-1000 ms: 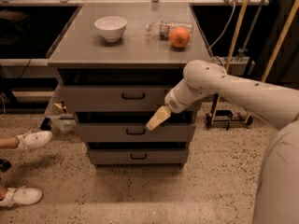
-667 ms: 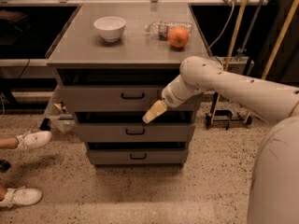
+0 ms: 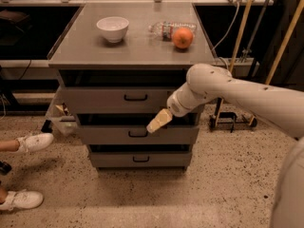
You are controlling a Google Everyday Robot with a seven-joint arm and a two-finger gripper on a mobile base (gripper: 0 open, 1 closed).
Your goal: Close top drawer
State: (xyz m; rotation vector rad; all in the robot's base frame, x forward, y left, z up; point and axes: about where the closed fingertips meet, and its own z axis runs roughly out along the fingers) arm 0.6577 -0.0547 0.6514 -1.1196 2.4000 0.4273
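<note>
The top drawer (image 3: pixel 109 100) stands pulled out a bit from under the worktop (image 3: pixel 95 51), w/ a dark gap showing above its front. The tool (image 3: pixel 159 121) hangs just below that front's lower edge & to the right of the handle (image 3: pixel 136 98), over the slot above the middle drawer (image 3: pixel 114 135). From here it reads as one pale wedge, so I can't tell if it's open or closed. It holds nothing I can see, & doesn't seem to touch the top front.

To do the push well, imo: bring the tool up & a bit left so it meets the flat front near ctr, right beside the handle. At the bottom lip it could slip under into the gap. An off-ctr push on a drawer this wide may rack it & jam it. Press straight in, steady, no jab. The bowl (image 3: pixel 112 28), orange (image 3: pixel 183 37) & bottle (image 3: pixel 166 30) sit on the worktop well above & behind the tool, & the orange could roll w/ a slam. Keep the arm clear of the middle drawer, which also sticks out just under the tool. Ease off once the front looks flush w/ the frame.
</note>
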